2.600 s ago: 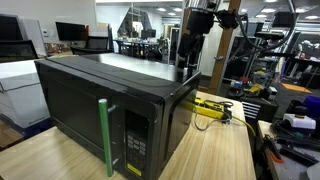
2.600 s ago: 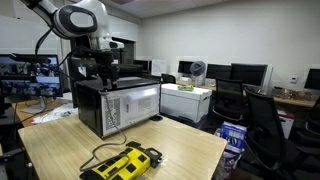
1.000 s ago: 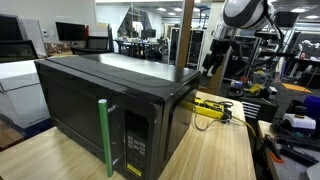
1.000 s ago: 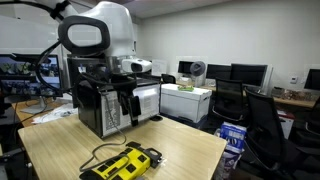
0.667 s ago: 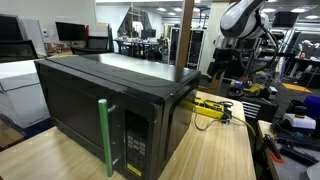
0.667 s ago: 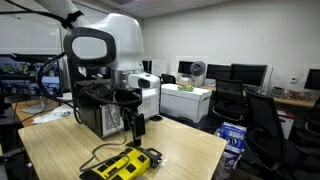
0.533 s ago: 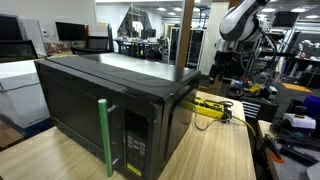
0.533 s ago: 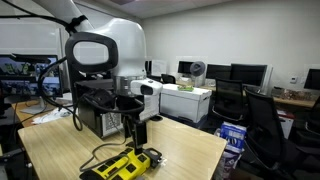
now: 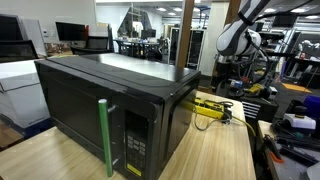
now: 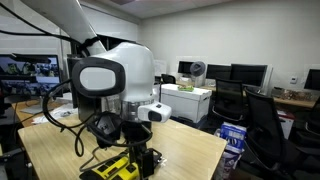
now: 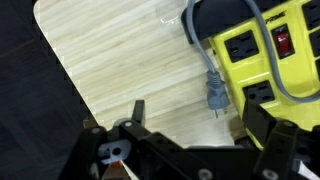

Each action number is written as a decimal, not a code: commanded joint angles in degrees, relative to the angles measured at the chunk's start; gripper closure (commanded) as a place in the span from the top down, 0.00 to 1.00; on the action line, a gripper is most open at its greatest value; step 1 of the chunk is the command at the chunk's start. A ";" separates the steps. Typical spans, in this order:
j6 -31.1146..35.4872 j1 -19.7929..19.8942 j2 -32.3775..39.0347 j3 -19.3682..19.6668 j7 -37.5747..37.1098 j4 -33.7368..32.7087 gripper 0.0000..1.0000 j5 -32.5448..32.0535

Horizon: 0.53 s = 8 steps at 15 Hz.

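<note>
Claw [image 11: 200, 128] has dropped, open and empty, over power strip [image 11: 236, 68] running top-to-bottom in wrist view

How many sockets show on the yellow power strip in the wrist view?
5: one socket left of the red switch, another below it, three cut off at the right edge; more may be hidden.

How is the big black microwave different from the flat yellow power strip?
The big black microwave is a tall box with a green door handle; the flat yellow power strip is small and lies low. The microwave is dark, the strip bright. Both sit on the wooden table.
</note>
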<state>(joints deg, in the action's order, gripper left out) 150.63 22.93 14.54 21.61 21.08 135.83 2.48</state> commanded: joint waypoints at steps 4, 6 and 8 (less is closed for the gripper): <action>4.68 3.00 9.21 -3.25 0.12 -5.21 1.00 -0.90; 4.55 3.27 11.27 -4.37 0.08 -6.29 1.00 -1.20; 4.23 3.24 12.69 -5.23 0.04 -7.02 1.00 -1.55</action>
<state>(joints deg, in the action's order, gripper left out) 153.85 24.87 24.89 18.23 21.07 130.15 2.23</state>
